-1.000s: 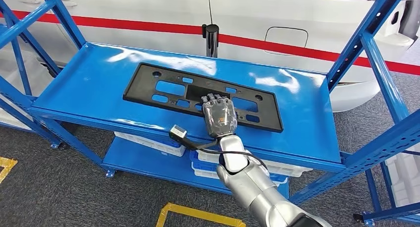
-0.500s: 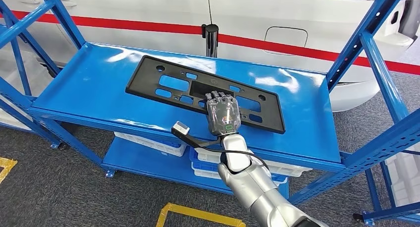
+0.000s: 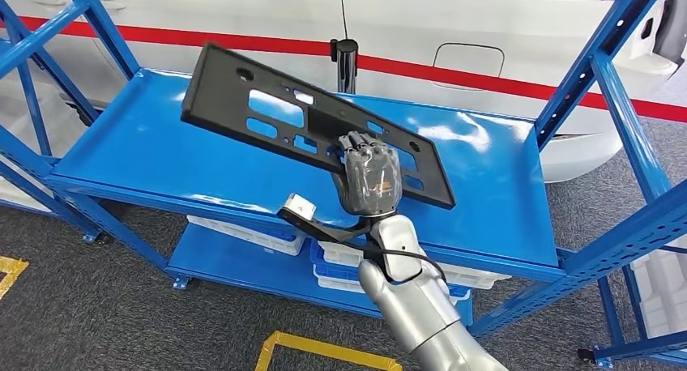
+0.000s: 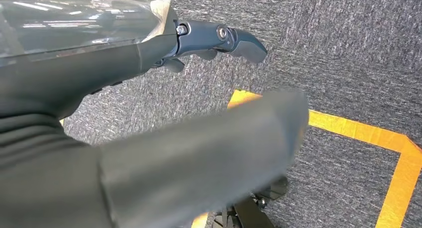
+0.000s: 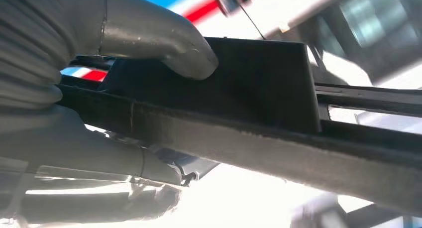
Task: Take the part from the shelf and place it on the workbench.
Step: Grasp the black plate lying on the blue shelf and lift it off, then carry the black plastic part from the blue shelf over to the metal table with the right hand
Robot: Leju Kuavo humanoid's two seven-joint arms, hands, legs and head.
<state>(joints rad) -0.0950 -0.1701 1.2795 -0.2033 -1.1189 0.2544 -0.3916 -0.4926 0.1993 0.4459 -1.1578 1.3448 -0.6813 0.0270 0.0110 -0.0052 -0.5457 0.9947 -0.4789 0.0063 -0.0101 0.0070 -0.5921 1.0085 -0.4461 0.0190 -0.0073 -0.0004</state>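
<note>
Legend, near to far, placed relative to the shelf. Nearest, in front of the shelf's front edge, the right arm reaches up from below. Its right hand grips the part, a flat black panel with cut-outs, at the panel's near long edge; in the right wrist view the thumb presses on one face and the fingers close beneath. The part hangs above the shelf, tilted, its far-left end highest and its near-right end just above the blue surface. Beyond the shelf stands a white car behind a red barrier belt. The left hand hangs over carpet with its fingers apart, holding nothing. Step in hand: lifting the part clear. To do it well, keep the grip firm, since the long overhang will likely lever against the fingers, and raise the low end before withdrawing so that it clears the shelf's uprights.
</note>
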